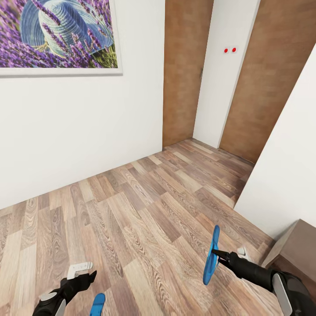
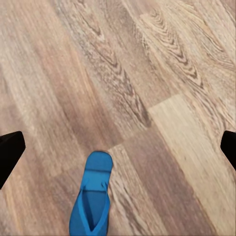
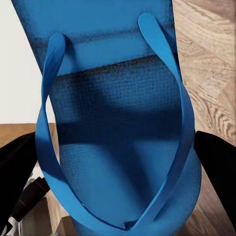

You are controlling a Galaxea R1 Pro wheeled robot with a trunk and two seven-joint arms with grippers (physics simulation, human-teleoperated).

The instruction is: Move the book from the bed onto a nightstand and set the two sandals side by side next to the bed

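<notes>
One blue sandal [image 1: 211,256] hangs upright above the wood floor at the lower right, with my right gripper [image 1: 216,253] shut on it. In the right wrist view that sandal [image 3: 118,123] is close up, its straps toward the camera and black fingers [image 3: 219,169] on either side. The second blue sandal [image 1: 98,305] lies flat on the floor at the bottom left. My left gripper [image 1: 85,272] hovers just above and left of it, open; in the left wrist view this sandal [image 2: 92,201] lies between the widely spread fingertips [image 2: 10,152]. The book and the bed are out of view.
A white wall with the framed lavender picture [image 1: 57,35] stands ahead on the left. Brown doors [image 1: 186,70] close off the far corner. Another white wall [image 1: 285,175] juts in on the right, with a brown furniture corner [image 1: 294,250] below it; I cannot tell what it is.
</notes>
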